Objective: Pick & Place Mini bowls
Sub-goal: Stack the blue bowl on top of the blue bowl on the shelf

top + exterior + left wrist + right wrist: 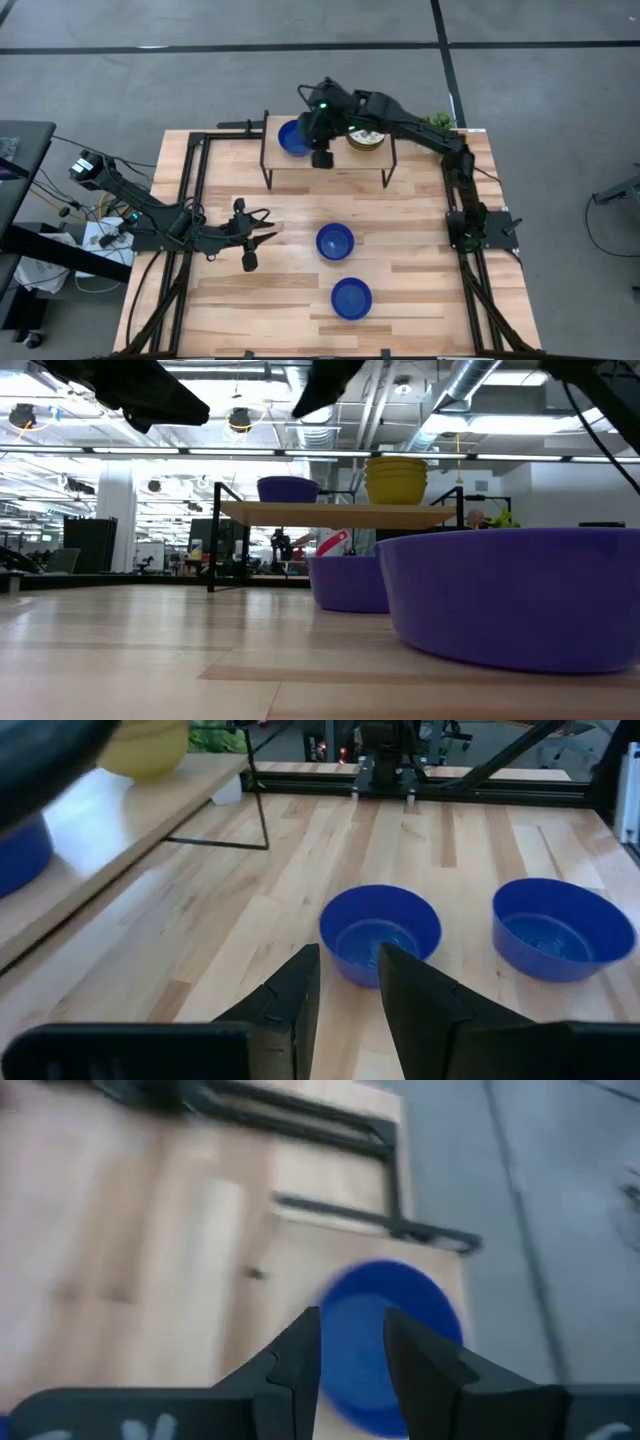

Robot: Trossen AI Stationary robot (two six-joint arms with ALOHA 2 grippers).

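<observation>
I hover my right end effector [350,1342], fingers slightly spread, above the glossy cobalt-blue mini bowl [293,138] on the far wooden shelf [330,160], ready to grasp.

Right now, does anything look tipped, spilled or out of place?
Nothing stands out. Two blue bowls sit upright on the table, another blue bowl and the patterned stack rest on the shelf.

Glossy blue bowls [335,241] — pale, smooth wood table [420,270] — thin metal-legged shelf [330,160].

two blue bowls [335,241] [351,298] sit on the table [420,270], a third [293,138] on the raised shelf [350,160].
</observation>
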